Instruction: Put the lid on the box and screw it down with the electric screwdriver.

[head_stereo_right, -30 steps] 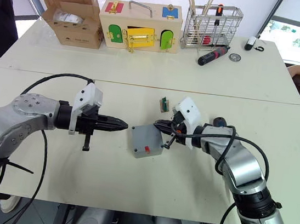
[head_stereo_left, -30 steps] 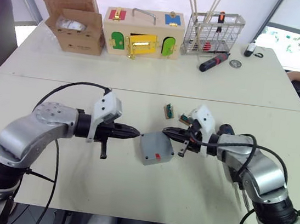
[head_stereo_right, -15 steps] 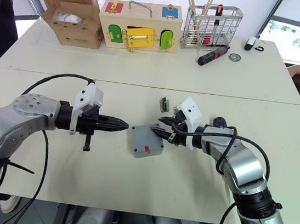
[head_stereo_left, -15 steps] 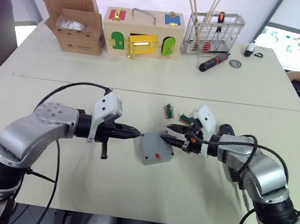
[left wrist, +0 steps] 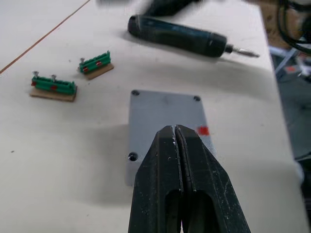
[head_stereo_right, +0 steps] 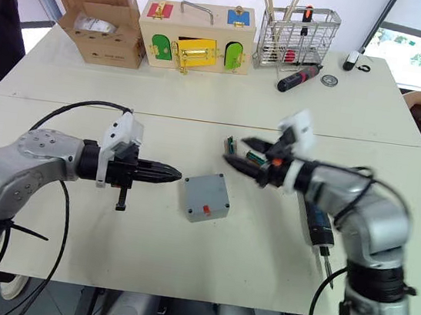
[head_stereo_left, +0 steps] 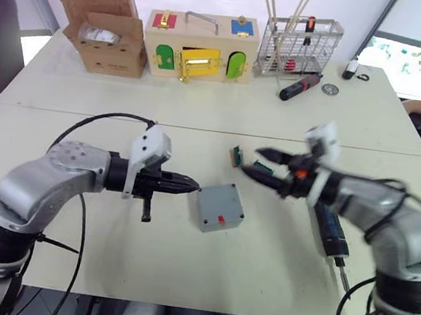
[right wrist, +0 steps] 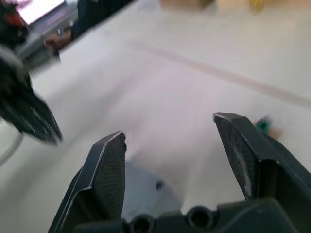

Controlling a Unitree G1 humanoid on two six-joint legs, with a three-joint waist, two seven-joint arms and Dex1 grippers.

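Now, lid: flat grey square plate (head_stereo_left: 219, 207) sat seated on box, table centre.
Right gripper (head_stereo_left: 263, 164): wide open, empty, lifted at box's 2 o'clock.
Left gripper (head_stereo_left: 191, 187): closed, empty, at 9 o'clock.
Driver: dark blue cylindrical electric screwdriver (head_stereo_left: 330, 231) lay at 3 o'clock; grasp mid-body, bit vertical over corner hole.

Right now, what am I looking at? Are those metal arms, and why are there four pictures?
Those are a robot's two arms. Two pictures come from cameras in its head, looking down at a white table. The other two come from small cameras on its wrists, looking along its black fingers.

The left gripper is pinched shut and holds nothing. It points at a little grey box with its lid already lying on top. The right gripper is open, empty and lifted above the table.

The dark electric screwdriver lies on the table under the right arm. Two small green parts lie beyond the box. At the back stand a cardboard carton, a colourful wooden box and a wire basket.
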